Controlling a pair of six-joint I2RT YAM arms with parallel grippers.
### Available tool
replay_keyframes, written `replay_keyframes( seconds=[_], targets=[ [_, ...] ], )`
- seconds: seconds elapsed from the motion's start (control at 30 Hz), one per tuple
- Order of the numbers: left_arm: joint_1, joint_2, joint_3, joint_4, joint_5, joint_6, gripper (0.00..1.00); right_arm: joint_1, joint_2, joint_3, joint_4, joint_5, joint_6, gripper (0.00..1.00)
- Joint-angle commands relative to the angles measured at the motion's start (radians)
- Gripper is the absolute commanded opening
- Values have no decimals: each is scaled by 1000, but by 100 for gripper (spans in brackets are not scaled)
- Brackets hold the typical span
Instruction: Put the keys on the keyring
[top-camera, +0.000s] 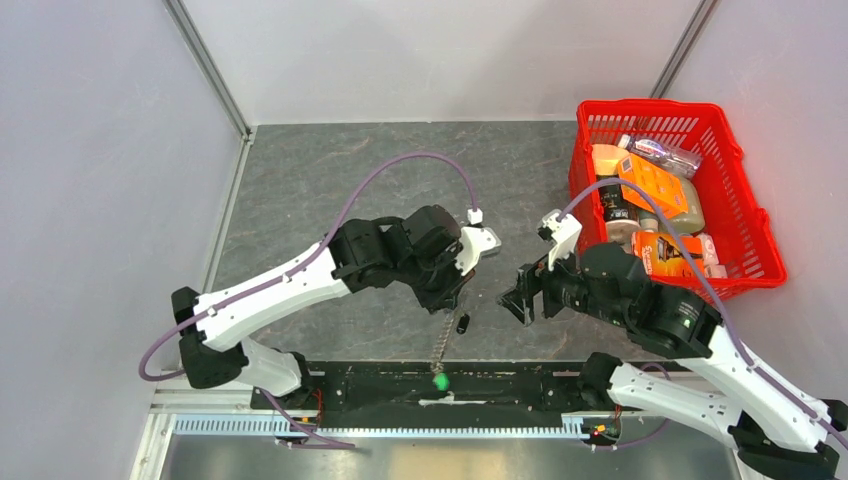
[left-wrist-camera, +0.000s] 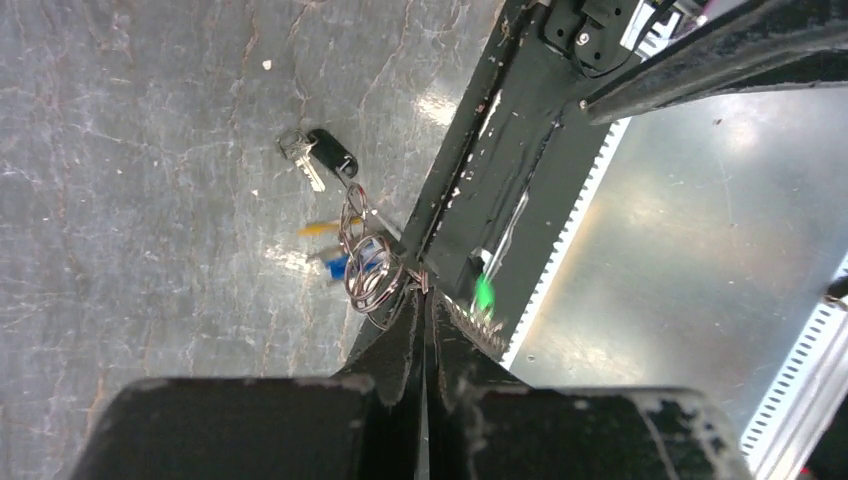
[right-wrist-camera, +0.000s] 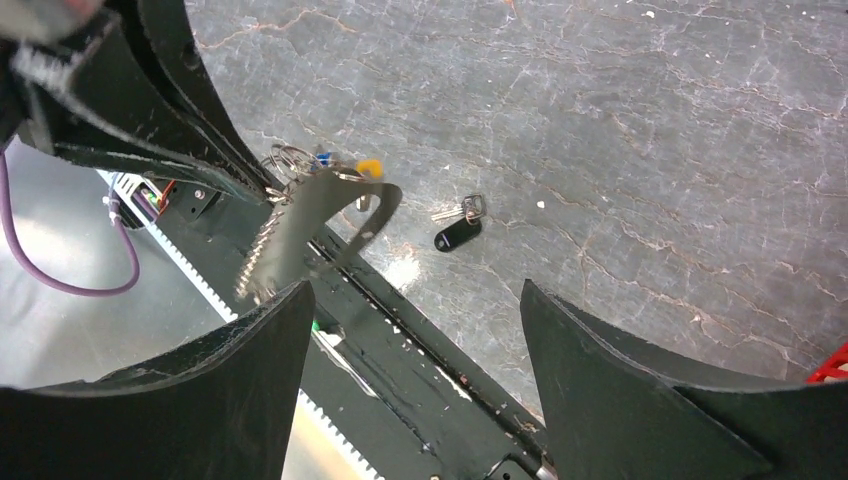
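Observation:
My left gripper (top-camera: 455, 292) (left-wrist-camera: 428, 298) is shut on the keyring (left-wrist-camera: 372, 275), held well above the table. The keyring's silver loop (right-wrist-camera: 335, 212) hangs from the fingers. Its twisted chain (top-camera: 441, 345) drops to the green tag (top-camera: 440, 381) (left-wrist-camera: 484, 292). A blue-capped key (left-wrist-camera: 345, 263) and a yellow-capped key (right-wrist-camera: 368, 167) dangle by the rings. A black-capped key (top-camera: 463, 323) (left-wrist-camera: 330, 152) (right-wrist-camera: 458, 235) lies on the table just right of the hanging chain. My right gripper (top-camera: 520, 295) (right-wrist-camera: 412, 290) is open and holds nothing, a short way right of the keyring.
A red basket (top-camera: 745, 215) full of bottles and packets stands at the back right. The black base rail (top-camera: 520, 385) runs along the near table edge under the chain. Grey walls close in the left, back and right.

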Motion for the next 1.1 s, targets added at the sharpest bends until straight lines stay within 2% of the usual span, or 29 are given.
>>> replay_keyframes(
  seconds=[0.0, 0.03, 0.1, 0.13, 0.17, 0.2, 0.23, 0.27, 0.3, 0.33, 0.37, 0.43, 0.47, 0.5, 0.53, 0.57, 0.6, 0.63, 0.67, 0.7, 0.73, 0.77, 0.8, 0.83, 0.87, 0.93, 1.0, 1.07],
  targets=[
    [17, -28, 25, 90, 114, -88, 2, 1, -36, -29, 11, 33, 11, 83],
    [-29, -6, 54, 91, 106, -89, 2, 1, -45, -40, 13, 41, 12, 83],
    [-27, 34, 153, -106, -238, -53, 2, 1, -58, -53, 3, 87, 18, 83],
    [45, 2, 117, -87, -248, -66, 2, 1, -61, -57, 0, 96, 17, 83],
    [131, -43, 73, -9, -84, -100, 2, 1, -70, -67, 7, 90, 13, 83],
    [109, -58, 39, 84, -13, -131, 2, 1, -77, -80, 17, 95, 15, 83],
    [-4, -22, 51, 102, -42, -135, 2, 1, -85, -91, 26, 103, 16, 83],
    [-86, 67, 132, 33, -104, -118, 2, 1, -88, -100, 32, 106, 15, 83],
    [-116, 136, 218, -95, -214, -91, 2, 1, -88, -103, 34, 117, 11, 83],
    [-96, 146, 244, -149, -369, -72, 2, 1, -85, -103, 35, 130, 13, 83],
    [-15, 110, 232, -143, -392, -43, 2, 1, -82, -106, 36, 136, 13, 83],
    [296, 23, 192, -41, -197, -56, 2, 1, -75, -117, 47, 144, 20, 83],
    [315, 7, 187, 16, -146, -75, 2, 0, -72, -124, 54, 126, 22, 83],
    [223, 23, 186, 56, -89, -96, 2, 1, -69, -130, 60, 104, 20, 83],
    [119, 93, 210, 67, -105, -107, 2, 1, -70, -137, 68, 80, 20, 83],
    [10, 166, 251, 27, -129, -101, 2, 1, -72, -149, 79, 79, 21, 83],
    [-24, 237, 309, -66, -151, -82, 2, 2, -75, -155, 85, 84, 21, 83],
    [-6, 269, 326, -130, -233, -65, 2, 1, -76, -153, 79, 94, 19, 83],
    [61, 224, 284, -119, -274, -55, 2, 1, -79, -149, 72, 101, 18, 83],
    [195, 160, 210, -46, -177, -64, 2, 1, -83, -148, 66, 105, 17, 83],
    [273, 99, 168, 14, -96, -97, 2, 1, -91, -148, 66, 99, 12, 83],
    [242, 78, 162, 53, -79, -100, 2, 1, -96, -148, 67, 95, 10, 83],
    [156, 99, 183, 53, -90, -98, 2, 1, -103, -151, 67, 91, 9, 83],
    [66, 155, 242, 7, -107, -88, 2, 1, -106, -156, 76, 93, 7, 84],
    [27, 195, 284, -63, -142, -83, 2, 1, -106, -160, 82, 95, 8, 84],
    [82, 165, 247, -55, -200, -70, 2, 0, -93, -152, 81, 91, 10, 84],
    [147, 101, 190, 0, -101, -80, 2, 1, -87, -151, 85, 74, 10, 84],
    [131, 84, 183, -2, -78, -79, 2, 1, -91, -153, 85, 72, 11, 84]
  ],
)
